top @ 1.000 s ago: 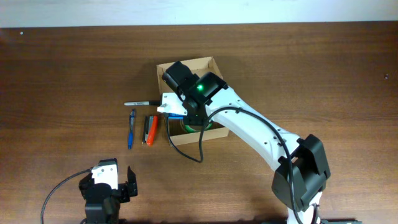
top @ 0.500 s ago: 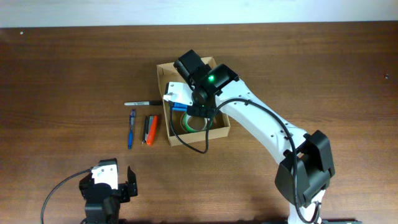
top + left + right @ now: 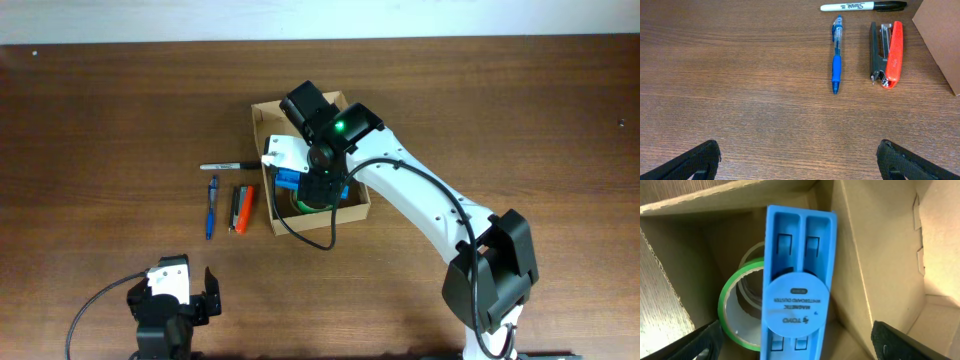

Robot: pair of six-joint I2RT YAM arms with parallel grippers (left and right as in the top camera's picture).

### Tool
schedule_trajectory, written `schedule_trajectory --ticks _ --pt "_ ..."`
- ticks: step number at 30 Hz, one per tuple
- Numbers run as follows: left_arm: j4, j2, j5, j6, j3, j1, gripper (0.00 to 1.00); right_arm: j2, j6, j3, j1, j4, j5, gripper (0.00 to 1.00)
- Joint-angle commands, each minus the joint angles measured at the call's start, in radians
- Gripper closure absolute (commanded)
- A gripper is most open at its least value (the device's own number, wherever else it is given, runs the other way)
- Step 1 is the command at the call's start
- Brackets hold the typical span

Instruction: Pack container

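The container [image 3: 263,118] is an open tan cardboard box at mid-table, also seen in the right wrist view [image 3: 875,255] and at the left wrist view's right edge [image 3: 942,35]. Inside it a blue plastic whiteboard duster [image 3: 797,275] rests partly on a green tape roll [image 3: 735,315]. My right gripper [image 3: 800,347] hangs over the box, open, its fingers clear of the duster on both sides. The overhead view shows the duster [image 3: 288,180] beneath the right wrist. My left gripper [image 3: 802,165] is open and empty, low over bare table near the front edge.
Left of the box lie a black marker [image 3: 228,165], a blue pen [image 3: 212,207] and an orange-and-black stapler [image 3: 243,208]. The left wrist view shows the marker [image 3: 862,6], pen [image 3: 837,55] and stapler [image 3: 886,54] ahead of the fingers.
The right arm carried the blue duster over the box, then its jaws opened and let it go inside. The left arm has not moved.
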Motion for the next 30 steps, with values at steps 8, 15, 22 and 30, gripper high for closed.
schedule_trajectory --ticks 8,15,22,30 --pt "0.002 -0.004 0.011 0.015 -0.008 0.005 0.0 -0.004 0.036 0.023 0.003 -0.05 -0.012 0.01" --pt "0.002 -0.004 0.011 0.015 -0.008 0.005 0.01 -0.088 0.265 0.263 0.002 -0.178 -0.067 0.01" --pt "0.002 -0.004 0.011 0.015 -0.008 0.005 0.0 -0.262 0.275 0.323 -0.002 -0.362 -0.15 0.01" --pt "0.002 -0.004 0.011 0.015 -0.008 0.005 0.0 -0.663 0.328 0.09 -0.256 -0.42 -0.163 0.01"
